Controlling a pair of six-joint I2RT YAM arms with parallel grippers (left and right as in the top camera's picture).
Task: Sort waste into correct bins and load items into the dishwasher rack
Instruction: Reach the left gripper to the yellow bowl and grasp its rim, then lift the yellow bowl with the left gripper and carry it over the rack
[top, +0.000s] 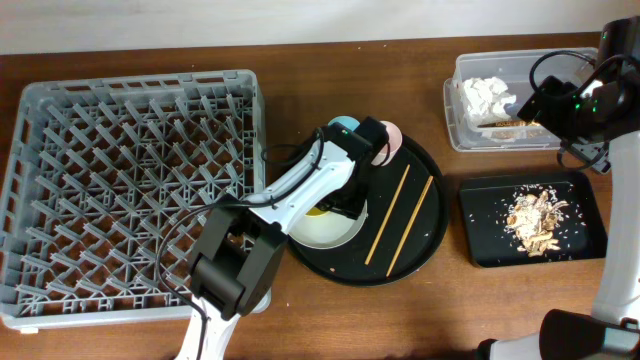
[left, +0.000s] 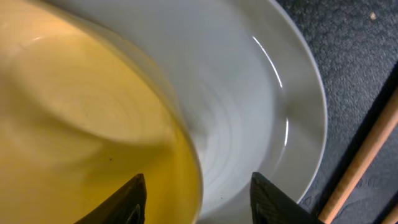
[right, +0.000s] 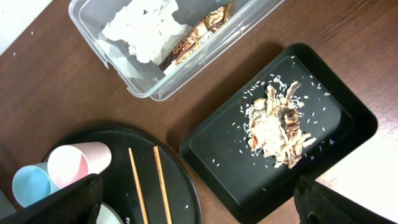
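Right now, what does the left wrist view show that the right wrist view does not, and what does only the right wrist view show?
Only the left wrist view shows the yellow bowl, with its rim between the open fingers of the left gripper.

Only the right wrist view shows the clear tub with white napkins and a gold wrapper. It also shows the black rectangular tray with food scraps, the pink cup and the blue cup.

Both show the round black tray and a chopstick. The right wrist view shows two.

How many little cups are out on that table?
2. A blue cup and a pink cup sit side by side at the round black tray's edge; others may be hidden.
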